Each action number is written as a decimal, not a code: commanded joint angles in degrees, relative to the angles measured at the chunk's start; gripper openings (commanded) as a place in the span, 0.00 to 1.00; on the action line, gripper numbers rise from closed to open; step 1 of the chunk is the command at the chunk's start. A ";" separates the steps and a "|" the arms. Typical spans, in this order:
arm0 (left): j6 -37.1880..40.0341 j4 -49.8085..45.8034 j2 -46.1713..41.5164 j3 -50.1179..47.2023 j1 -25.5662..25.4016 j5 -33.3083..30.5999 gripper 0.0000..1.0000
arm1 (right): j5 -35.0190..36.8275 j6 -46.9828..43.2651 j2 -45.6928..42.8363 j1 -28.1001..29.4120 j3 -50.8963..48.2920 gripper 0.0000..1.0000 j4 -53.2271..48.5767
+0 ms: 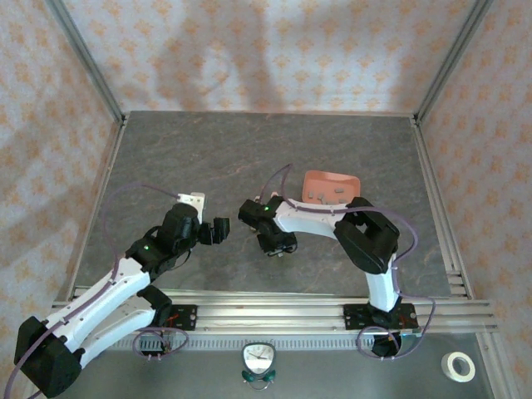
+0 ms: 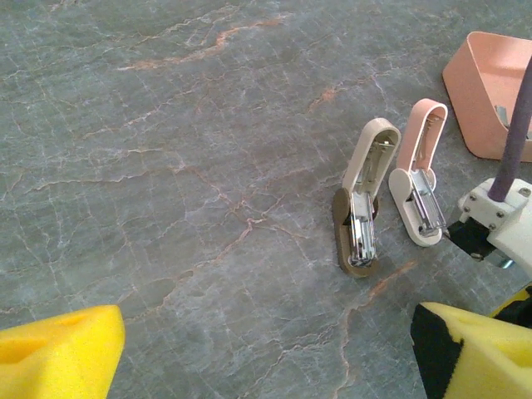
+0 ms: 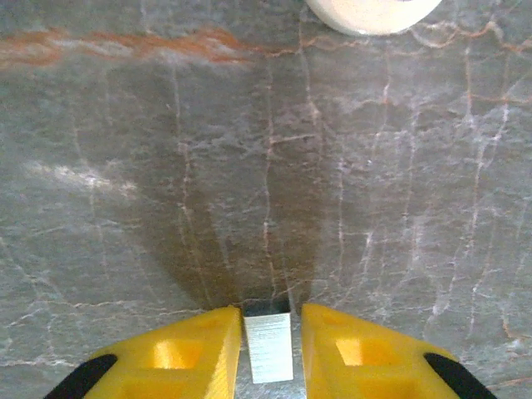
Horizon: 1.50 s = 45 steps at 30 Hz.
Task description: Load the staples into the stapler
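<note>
Since both staplers lie flipped open on the bench, their metal channels face up, ready to take a strip. The right hand is closing its yellow pads on a short silvery strip of staples. The strip still lies on the stone surface, about to be gripped, probably so it can slide lengthways into a channel. The brown stapler and the pink stapler sit side by side near the tray, which holds a few more staples. The left hand hovers spread wide and empty, pointed toward the staplers, likely placed there to steady one during loading.
</note>
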 commanded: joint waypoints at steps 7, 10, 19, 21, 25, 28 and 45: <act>-0.11 0.50 -0.58 0.12 0.51 0.23 0.90 | 1.16 1.11 2.41 -0.68 0.84 0.20 1.56; -0.09 0.57 -0.63 0.12 0.49 0.30 0.90 | 1.37 1.79 2.20 -1.01 -0.10 0.18 1.95; -2.69 7.86 -0.28 -2.62 0.51 2.01 0.90 | 6.75 7.78 -4.75 -2.75 -1.71 0.16 5.97; -4.51 11.75 -0.28 -4.40 0.51 2.26 0.90 | 9.03 9.52 -7.04 -3.33 -1.72 0.16 7.52; -6.86 18.50 -0.19 -7.60 0.46 2.18 0.90 | 13.17 12.07 -9.69 -4.34 -1.48 0.16 10.64; -6.74 21.00 0.38 -8.64 0.51 2.16 0.90 | 15.31 13.15 -9.66 -4.94 -0.95 0.16 11.93; -4.30 23.77 7.52 -7.15 0.81 3.91 0.91 | 15.22 13.60 -2.50 -5.98 4.24 0.16 12.20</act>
